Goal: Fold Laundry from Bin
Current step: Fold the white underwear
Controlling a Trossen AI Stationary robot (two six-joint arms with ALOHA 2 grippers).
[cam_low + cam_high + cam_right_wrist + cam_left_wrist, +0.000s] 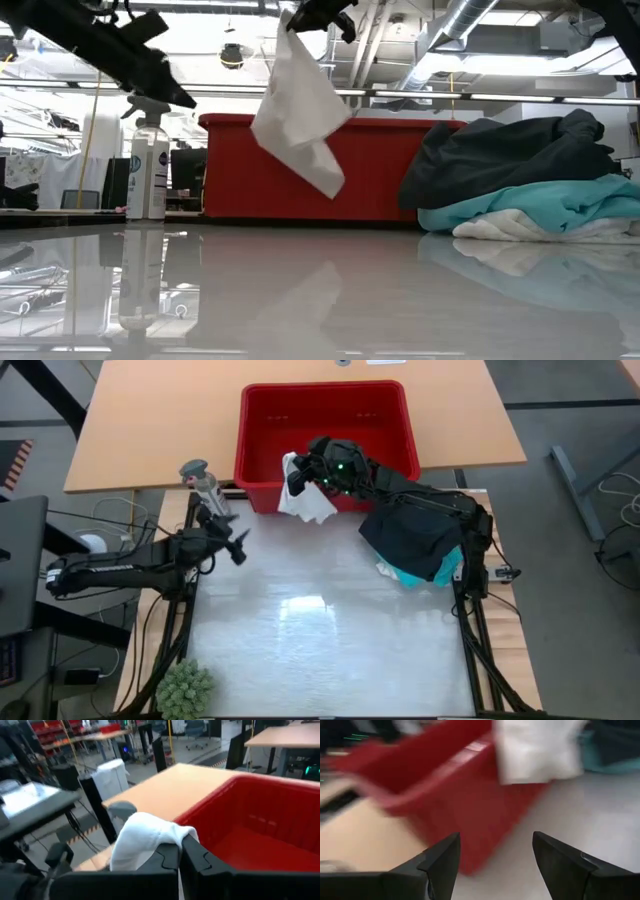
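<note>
The right gripper (296, 478), clamped tight on a small white cloth (308, 503), holds it hanging clear of the table (330, 650) at the red bin's (390, 405) near left corner. The left gripper (238, 543) hovers spread wide, empty, beside the spray bottle (205, 485). Black and turquoise garments (420, 540) are piled at the table's right edge.

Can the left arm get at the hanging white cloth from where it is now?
Probably yes. The left gripper is open and empty, and the white cloth hangs free from the shut right gripper in front of the bin, with nothing between them.
</note>
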